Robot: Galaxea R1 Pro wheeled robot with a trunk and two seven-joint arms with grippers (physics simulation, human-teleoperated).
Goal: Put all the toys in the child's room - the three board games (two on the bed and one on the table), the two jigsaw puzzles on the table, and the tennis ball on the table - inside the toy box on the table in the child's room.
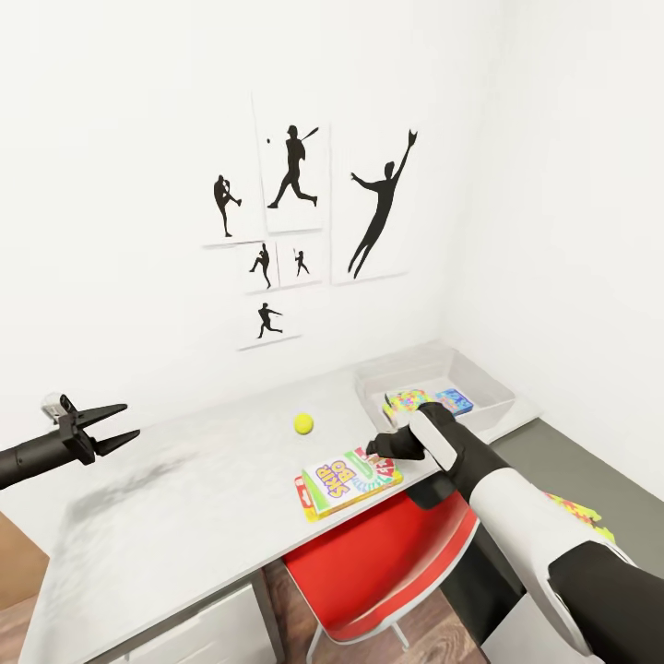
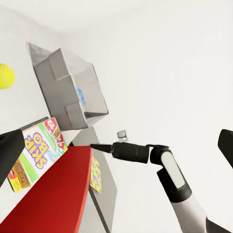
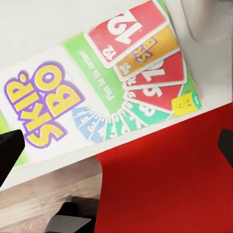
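- Left pincer [image 1: 118, 424] hung in the air over the left part of the desk [image 1: 184, 516], its fingers apart, nothing between them.
- Wall pictures [image 1: 295, 221] with black sports figures hung above the desk.
- Ball [image 1: 303, 423] lay on the desk top, mid-desk, well apart from both pincers; also seen at the edge of the left wrist view [image 2: 5, 75].
- SKIP BO box [image 1: 349, 481] lay flat at the desk's front edge, its near end just inside the edge, above the red chair [image 1: 387, 563].
- Right pincer [image 1: 377, 451] sat low at the box's right end; fingers spread, shown at either side of the right wrist view over the box cover [image 3: 97, 92]; contact could not be told.
- Toy box [image 1: 489, 383] stood at the desk's far right, by the wall corner; a puzzle [image 1: 407, 402] and a blue box [image 1: 455, 401] lay inside.
- Another puzzle [image 1: 579, 515] lay on the dark lower desk [image 1: 553, 461], right of the right arm.
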